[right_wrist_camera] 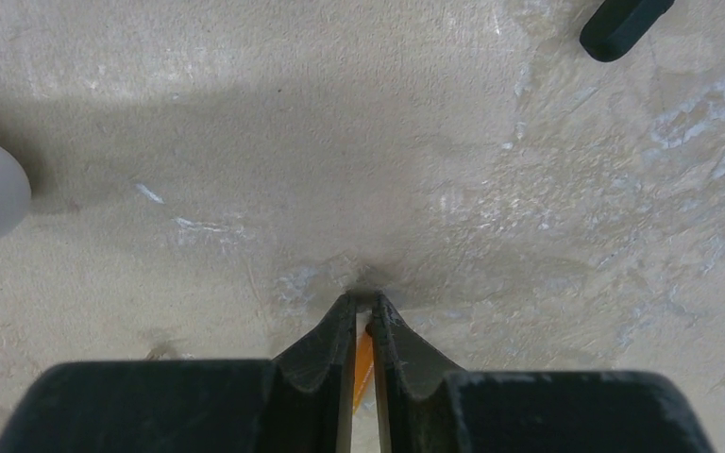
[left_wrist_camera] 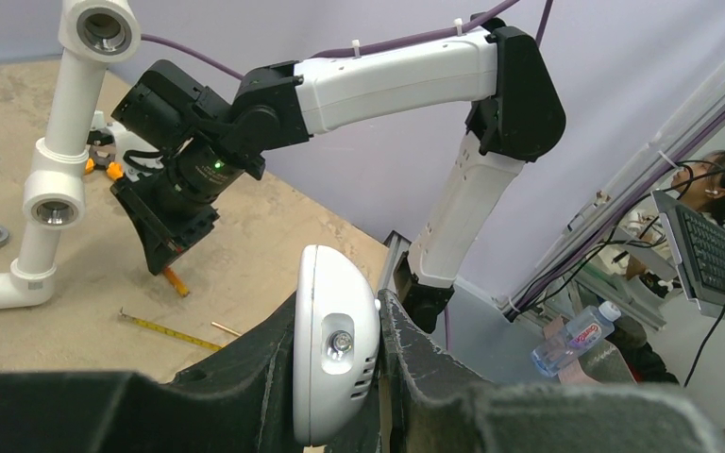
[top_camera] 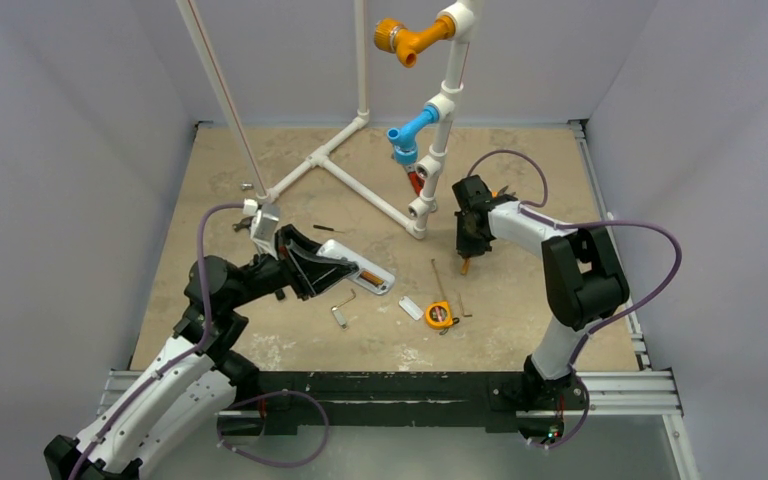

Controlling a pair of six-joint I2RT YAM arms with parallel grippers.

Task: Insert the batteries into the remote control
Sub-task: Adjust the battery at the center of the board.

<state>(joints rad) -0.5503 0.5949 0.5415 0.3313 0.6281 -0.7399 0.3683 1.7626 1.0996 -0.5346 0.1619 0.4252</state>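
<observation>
**Battery** [right_wrist_camera: 363, 363]: pinched between the clenched fingers of the right gripper [right_wrist_camera: 363, 307], tip pointing to the front, close over the surface [right_wrist_camera: 434, 142]. We judge it light, rigid, smooth and apt to swivel. It is best held across the mid-body, with both ends free for the contacts.

**Remote control** [top_camera: 384, 284]: clamped by its broad faces in the left gripper [left_wrist_camera: 338, 326], its far end projecting past the fingertips. We judge it light, hard, slick plastic. A second battery [top_camera: 370, 277] appears seated in its open bay.

**Surroundings**: tape measure [top_camera: 440, 315], small white plate [top_camera: 410, 309] and hex key [top_camera: 340, 308] lie between the two grippers. The pipe frame [top_camera: 360, 190] stands just left of the right gripper; we judge it the main obstruction.
</observation>
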